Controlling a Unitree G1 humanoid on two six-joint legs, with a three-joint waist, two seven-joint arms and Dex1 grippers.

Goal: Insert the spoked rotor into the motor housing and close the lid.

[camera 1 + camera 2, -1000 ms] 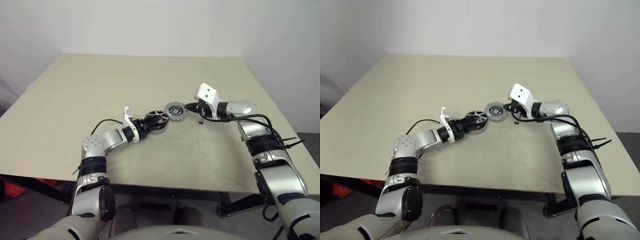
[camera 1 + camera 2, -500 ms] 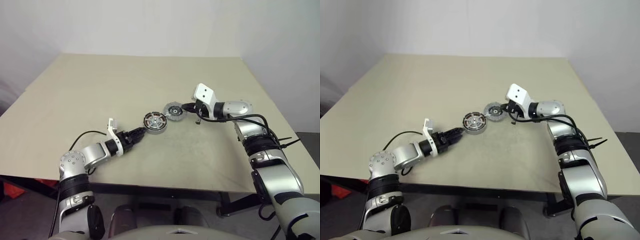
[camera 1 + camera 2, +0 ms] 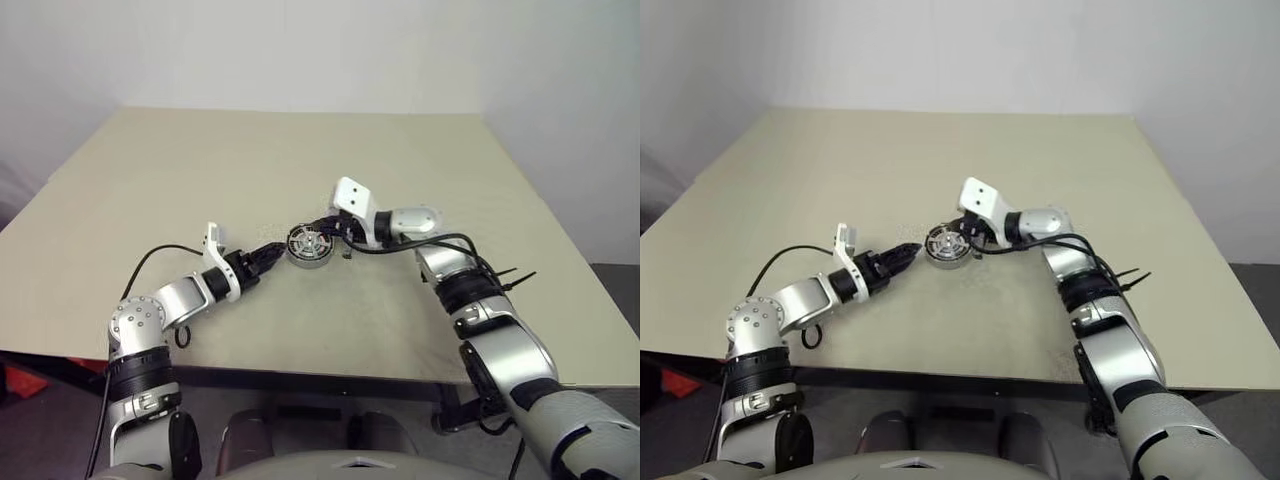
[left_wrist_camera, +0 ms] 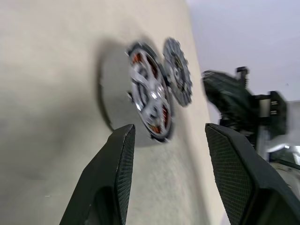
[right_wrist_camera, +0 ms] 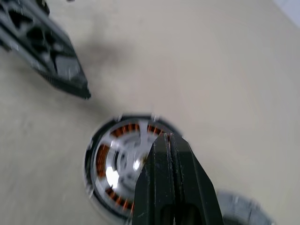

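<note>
The spoked rotor (image 5: 119, 161) sits in the motor housing on the beige surface (image 5: 211, 70), its copper-orange teeth showing in arcs around a shiny silver middle, with a raised pale rim ringing it. The right gripper (image 5: 167, 137) hangs over the rotor's centre, its two black fingers (image 5: 159, 183) pressed together with no gap, covering part of the ring. Apart from the rotor, the dark tip of the left gripper (image 5: 49, 51) points toward it, casting a soft shadow. Just beside the rotor, a blurred grey round edge (image 5: 241, 211) peeks past the fingers.
</note>
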